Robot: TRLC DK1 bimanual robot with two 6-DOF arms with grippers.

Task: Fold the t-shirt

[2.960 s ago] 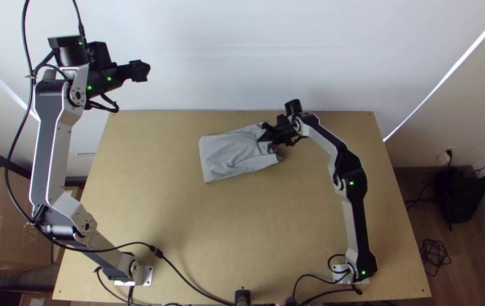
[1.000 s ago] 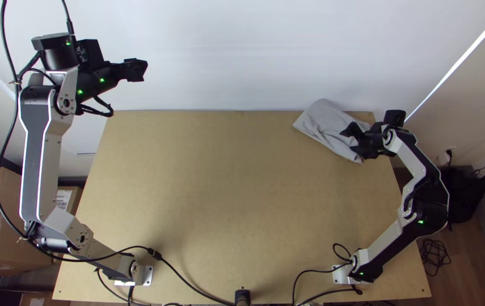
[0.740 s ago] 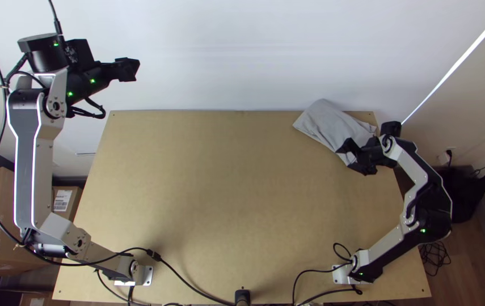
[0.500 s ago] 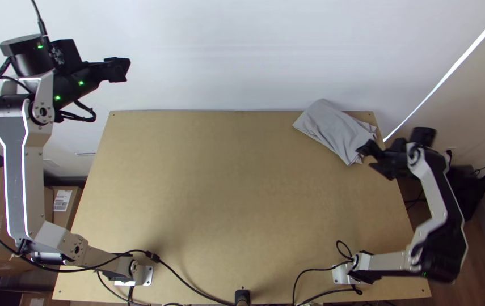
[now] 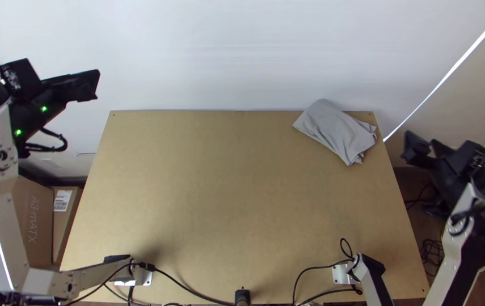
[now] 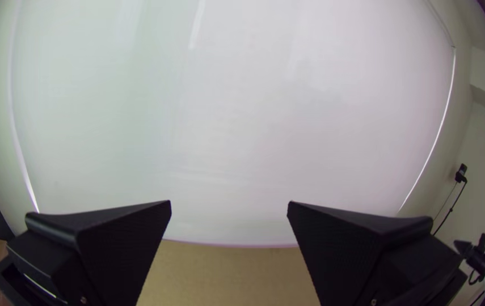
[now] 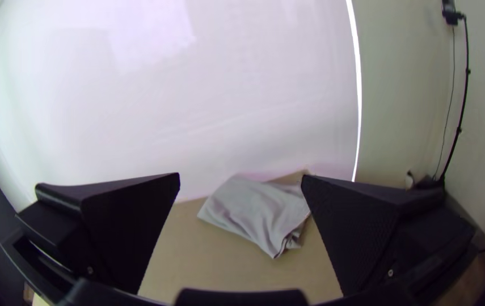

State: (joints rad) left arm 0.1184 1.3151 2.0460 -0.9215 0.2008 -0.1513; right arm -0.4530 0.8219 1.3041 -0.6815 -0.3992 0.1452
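Shirt (image 5: 336,131): lies folded beyond both jaws; risks unfolding if snagged.
Left gripper (image 6: 229,205): gapes wide.
Right gripper (image 7: 240,177): gapes wide.

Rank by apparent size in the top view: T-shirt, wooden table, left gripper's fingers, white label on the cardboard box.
1. Wooden table
2. Grey T-shirt
3. Left gripper's fingers
4. White label

Grey t-shirt (image 5: 336,130), plain — table (image 5: 231,192) in tan wood, boxes (image 5: 41,218) brown, wall (image 5: 242,54) white.
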